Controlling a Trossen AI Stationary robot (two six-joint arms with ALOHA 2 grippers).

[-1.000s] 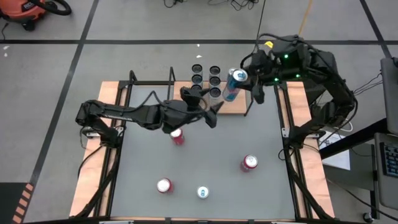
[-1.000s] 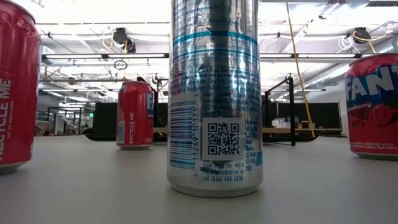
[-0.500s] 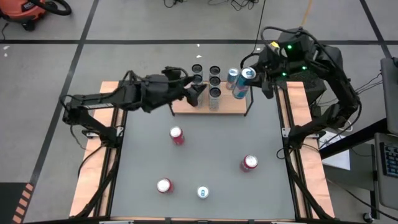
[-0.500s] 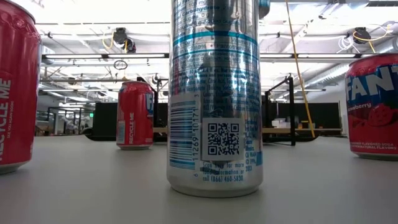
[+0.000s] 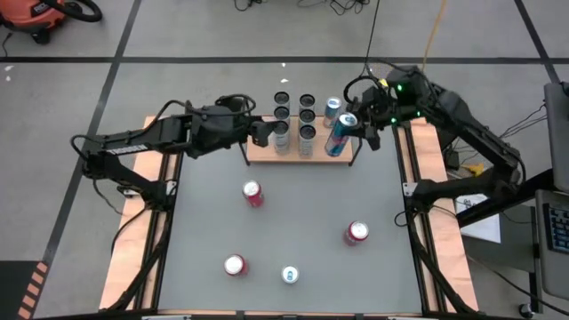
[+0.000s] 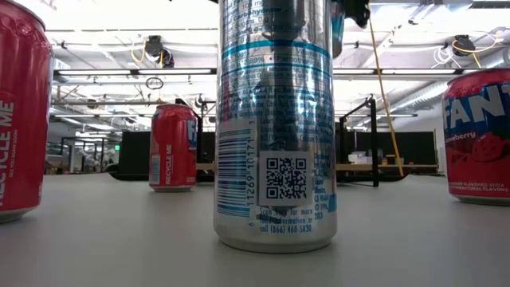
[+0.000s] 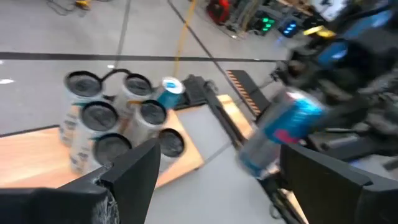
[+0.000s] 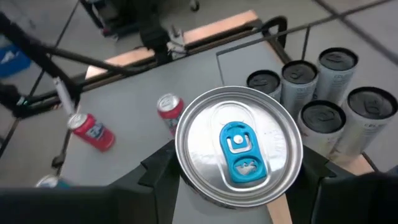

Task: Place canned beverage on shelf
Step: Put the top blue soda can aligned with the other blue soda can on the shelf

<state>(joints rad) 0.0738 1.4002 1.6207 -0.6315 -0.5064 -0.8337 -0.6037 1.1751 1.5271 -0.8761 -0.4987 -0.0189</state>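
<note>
The shelf (image 5: 267,153) is a light-wood board with black rod frames at the table's far edge. Several dark-topped cans (image 5: 307,133) and one blue-topped can (image 5: 332,108) stand on it. My right gripper (image 5: 348,127) is shut on a blue and silver can (image 5: 338,135), tilted over the shelf's right end. My left gripper (image 7: 217,180) is open and empty. In the high view (image 5: 263,133) it hovers at the shelf's left part, beside the dark-topped cans. My right gripper pinches the can's side wall just below its top rim (image 8: 186,163) between its two fingers, one on each side. The fingers come from above, slanting down along the can. The can is tilted, top toward the far right. Whether its bottom touches the board, I cannot tell.
Three red cans (image 5: 253,194), (image 5: 357,233), (image 5: 235,265) and a silver can (image 5: 290,275) stand on the grey tabletop. The low view shows the silver can (image 6: 275,119) up close. Wooden side rails (image 5: 156,222) flank the table.
My left gripper has gone from above the table's middle toward the far edge and the left, to the shelf's left part. My right gripper has carried the blue can a little toward the near edge, over the shelf's right end, still tilted.
</note>
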